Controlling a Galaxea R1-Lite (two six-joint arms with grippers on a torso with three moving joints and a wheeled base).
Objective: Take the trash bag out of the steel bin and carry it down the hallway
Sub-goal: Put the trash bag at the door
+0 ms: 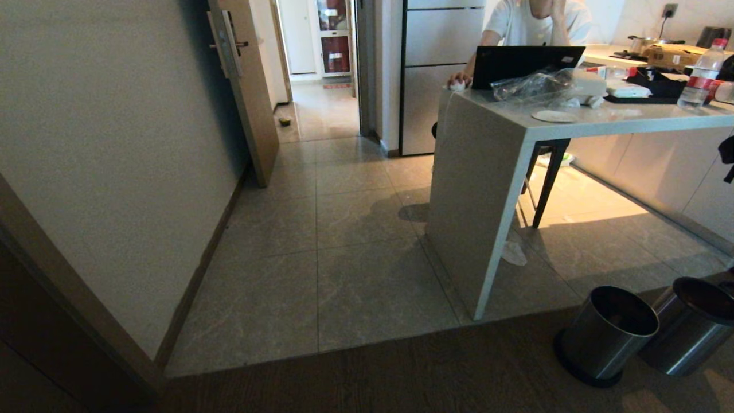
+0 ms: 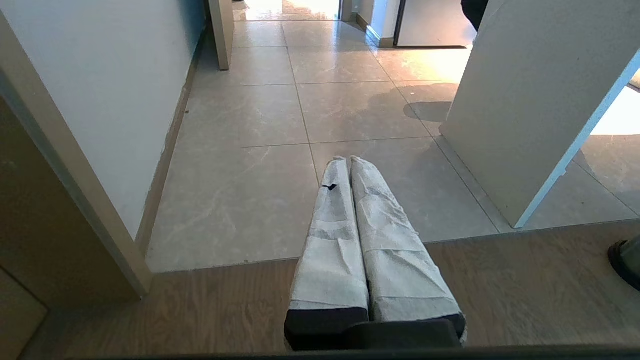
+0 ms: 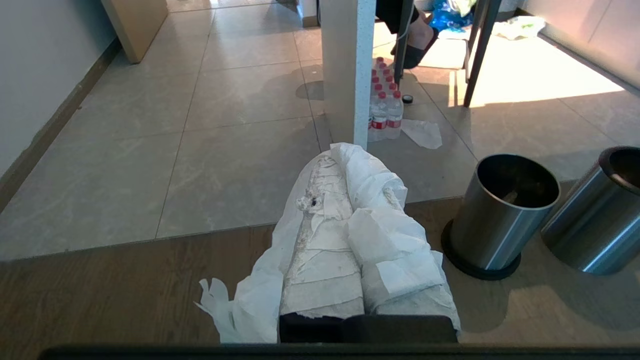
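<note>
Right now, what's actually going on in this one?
Nothing is being handled yet. Both arms sit parked low: the left gripper is shut and empty, and the right gripper is shut, with loose white wrapping around its fingers. Two steel bins stand on the floor to the robot's right. A person works at the counter.

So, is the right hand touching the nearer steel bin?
Apart. The right wrist view shows bare floor between the right hand and the steel bin.

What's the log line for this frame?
left gripper: shut, over floor | right gripper: shut, short of bin | bin: untouched | bag: not seen
</note>
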